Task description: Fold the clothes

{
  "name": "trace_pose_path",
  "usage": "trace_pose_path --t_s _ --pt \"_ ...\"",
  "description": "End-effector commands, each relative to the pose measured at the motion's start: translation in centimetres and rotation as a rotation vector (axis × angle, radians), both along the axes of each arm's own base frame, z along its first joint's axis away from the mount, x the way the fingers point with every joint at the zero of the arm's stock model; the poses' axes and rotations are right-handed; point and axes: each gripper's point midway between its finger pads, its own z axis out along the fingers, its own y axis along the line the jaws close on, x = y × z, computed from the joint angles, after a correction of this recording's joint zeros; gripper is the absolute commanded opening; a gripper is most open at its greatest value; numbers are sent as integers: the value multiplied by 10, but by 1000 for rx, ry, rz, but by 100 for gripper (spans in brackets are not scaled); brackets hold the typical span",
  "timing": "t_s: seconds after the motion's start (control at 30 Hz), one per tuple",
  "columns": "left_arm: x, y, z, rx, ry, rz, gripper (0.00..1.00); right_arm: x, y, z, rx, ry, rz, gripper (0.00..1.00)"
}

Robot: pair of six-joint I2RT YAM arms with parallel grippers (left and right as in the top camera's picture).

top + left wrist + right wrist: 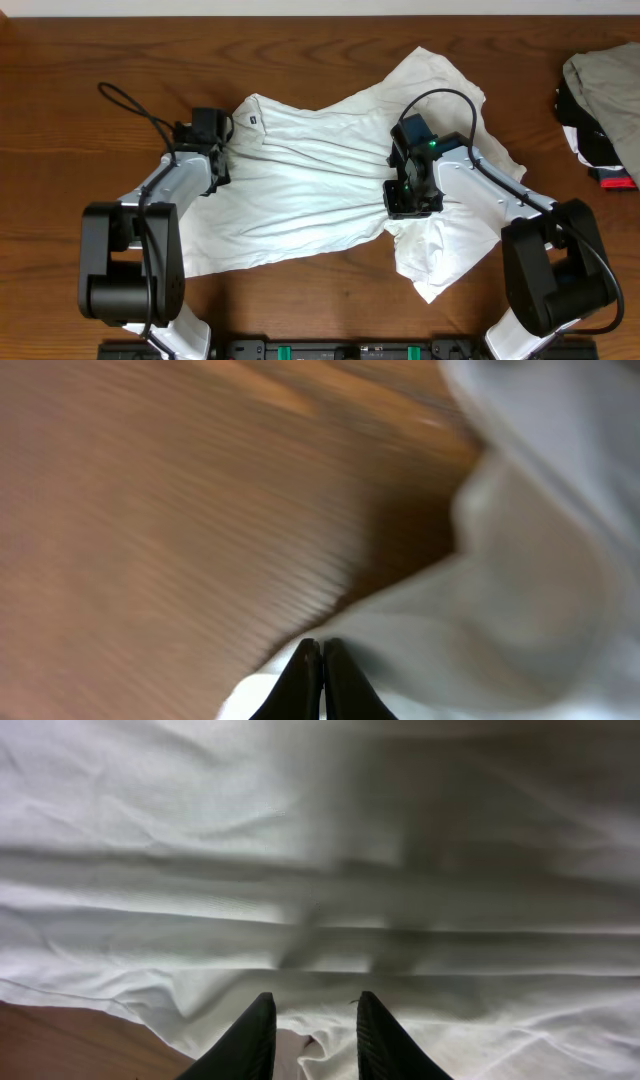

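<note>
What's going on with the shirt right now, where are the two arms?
Both arms are at the white T-shirt, which lies spread and wrinkled on the wooden table, not yet folded. The left gripper is shut at its left edge; whether it pinches cloth is unclear. The right gripper is open, low over the shirt's right part.
</note>
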Motion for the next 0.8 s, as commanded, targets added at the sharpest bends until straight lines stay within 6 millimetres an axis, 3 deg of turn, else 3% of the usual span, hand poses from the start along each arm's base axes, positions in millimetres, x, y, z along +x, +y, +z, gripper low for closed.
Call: trace_pose_path --t_s 0.0,0.1,0.2,0.33,0.5,0.63,0.77 --pt "0 30 9 83 -19 82 6 -3 -5 -3 -15 17 -19 26" --pt "-5 39 17 68 -47 153 6 -4 -5 -3 -18 23 -19 27" --pt "-3 31 32 8 -90 150 6 -4 -5 -3 -16 21 -19 27" --pt "15 -10 62 -198 -217 52 6 0 -4 -3 -11 8 -20 27" --pt "45 -84 105 -431 -378 -221 6 2 -2 -3 -6 0 -20 28" --pt "54 -104 101 -460 -400 -231 6 2 4 -2 29 5 -21 27" --pt "61 -105 85 -474 -390 -202 6 1 6 -1 39 7 -19 28"
